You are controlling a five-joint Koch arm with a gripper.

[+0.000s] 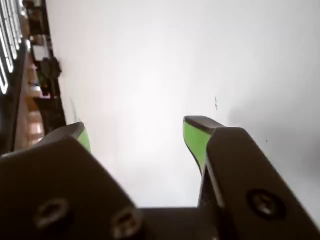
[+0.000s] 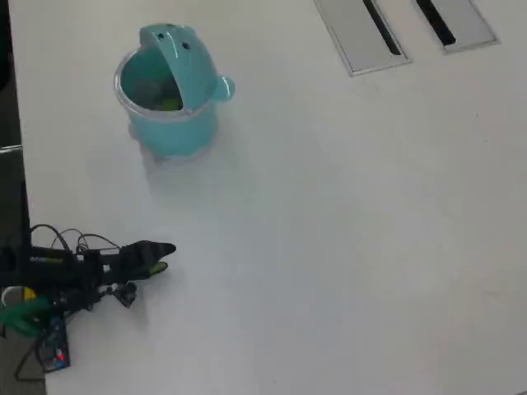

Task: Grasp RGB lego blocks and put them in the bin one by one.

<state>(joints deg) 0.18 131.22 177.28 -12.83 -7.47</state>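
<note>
The teal bin (image 2: 177, 127) stands at the upper left of the white table in the overhead view, with its flip lid (image 2: 177, 58) tilted up. Inside it a small yellow-green lego block (image 2: 170, 103) shows against the bottom. My gripper (image 2: 165, 257) hovers low over the table at the lower left, well below the bin and apart from it. In the wrist view my gripper (image 1: 136, 128) stands open. Its green-padded fingers (image 1: 195, 137) are spread wide, with only bare white table between them.
Two grey slotted panels (image 2: 362, 33) (image 2: 457, 20) are set into the table at the top right. The arm's base and cables (image 2: 49, 280) sit by the table's left edge. Dark clutter (image 1: 45, 70) lines the left side of the wrist view.
</note>
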